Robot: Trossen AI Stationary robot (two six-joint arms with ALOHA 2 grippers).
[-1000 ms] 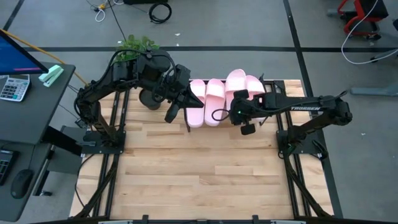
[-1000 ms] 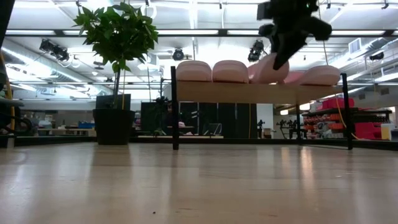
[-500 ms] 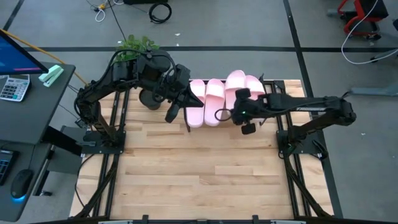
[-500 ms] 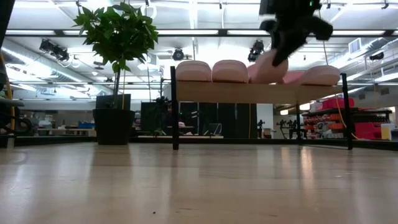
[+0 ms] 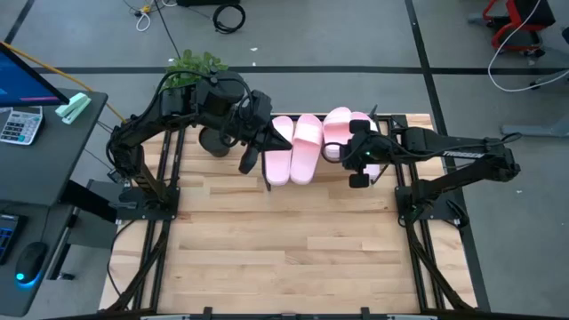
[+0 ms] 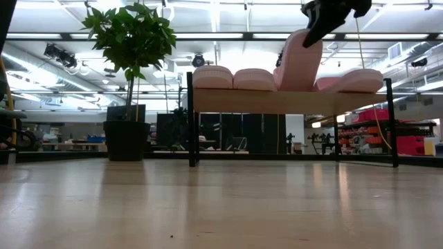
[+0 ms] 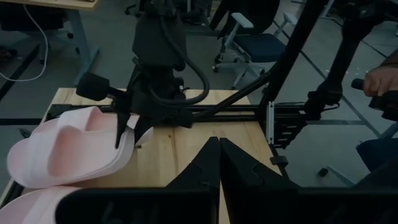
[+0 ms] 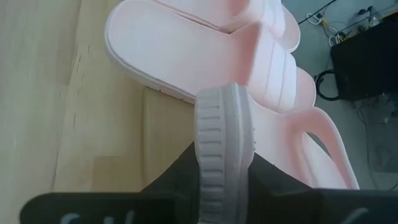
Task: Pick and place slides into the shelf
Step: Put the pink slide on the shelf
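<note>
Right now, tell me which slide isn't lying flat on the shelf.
The third slide from the plant end: it stands tipped up, held by the right tool.

slides [image 5: 305,147]: 4 | shelf [image 6: 277,102]: 1 | plant [image 6: 130,41]: 1 | arms: 2

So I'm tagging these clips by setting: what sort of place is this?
Most likely a robotics lab or open workshop. The wood-plank table stands on a grey floor with loose cables, a desk holding a grey calculator sits beside it, and rolling office chairs and red tool carts fill the room behind.
</note>
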